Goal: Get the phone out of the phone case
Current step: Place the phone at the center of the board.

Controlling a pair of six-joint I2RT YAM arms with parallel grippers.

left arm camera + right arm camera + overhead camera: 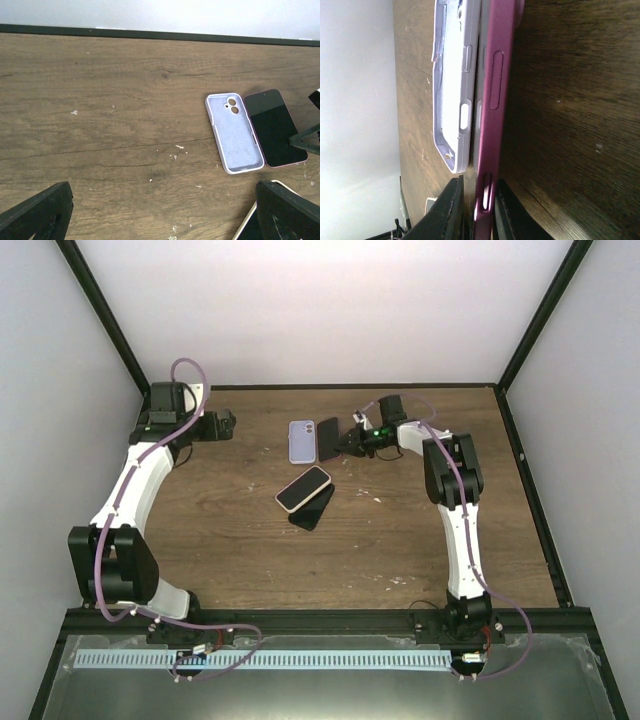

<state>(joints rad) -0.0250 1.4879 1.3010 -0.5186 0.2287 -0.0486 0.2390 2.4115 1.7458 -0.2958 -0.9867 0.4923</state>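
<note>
Phone [492,90] lies out of its case [452,75], touching it on the surface [230,540], one end pinched between the right fingers [479,192], which must let go next, while the left fingers [162,186] gape empty.

top cam sits high behind me, looking down and forward over the whole table [400,540]. left wrist cam is up off the wood at mid range, tilted down toward the far wall [150,15], with the case [234,134] and phone [275,127] lying side by side at its right. right wrist cam is rolled sideways, almost at table level, pressed close to the phone's long edge with the case just beside it. all three views share that case-and-phone pair
</note>
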